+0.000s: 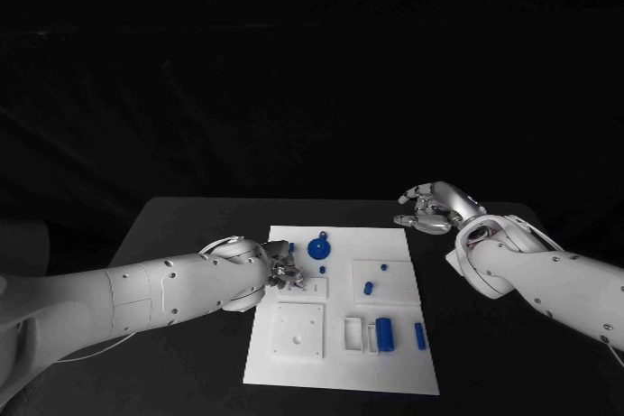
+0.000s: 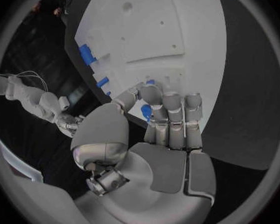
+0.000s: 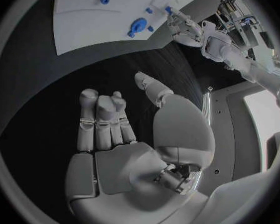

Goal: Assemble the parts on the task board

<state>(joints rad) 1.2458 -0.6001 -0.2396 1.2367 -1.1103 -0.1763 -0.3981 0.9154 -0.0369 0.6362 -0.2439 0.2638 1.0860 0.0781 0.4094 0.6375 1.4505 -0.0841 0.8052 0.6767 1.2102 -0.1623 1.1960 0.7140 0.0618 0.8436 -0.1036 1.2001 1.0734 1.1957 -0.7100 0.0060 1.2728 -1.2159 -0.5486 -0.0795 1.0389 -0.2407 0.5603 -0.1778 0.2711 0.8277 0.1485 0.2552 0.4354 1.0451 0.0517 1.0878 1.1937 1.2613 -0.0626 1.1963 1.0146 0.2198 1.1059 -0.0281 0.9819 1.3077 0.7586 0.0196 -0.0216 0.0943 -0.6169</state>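
Note:
The white task board (image 1: 390, 380) lies in the middle of the table. My left hand (image 1: 279, 266) rests at the board's left edge near its far end. In the left wrist view its thumb and fingers (image 2: 171, 114) pinch a small blue part (image 2: 145, 109) against the board (image 2: 171, 30). A round blue part (image 1: 318, 247) lies just beyond that hand. My right hand (image 1: 435, 208) hovers off the board's far right corner, holding nothing, fingers (image 3: 102, 119) together and thumb apart.
Two small blue parts (image 1: 384, 267) (image 1: 368, 288) sit mid-board. A blue cylinder (image 1: 384, 331) and a blue bar (image 1: 420, 335) lie near the front right, beside two empty white rectangular frames (image 1: 299, 330). Black table (image 1: 182, 226) surrounds the board.

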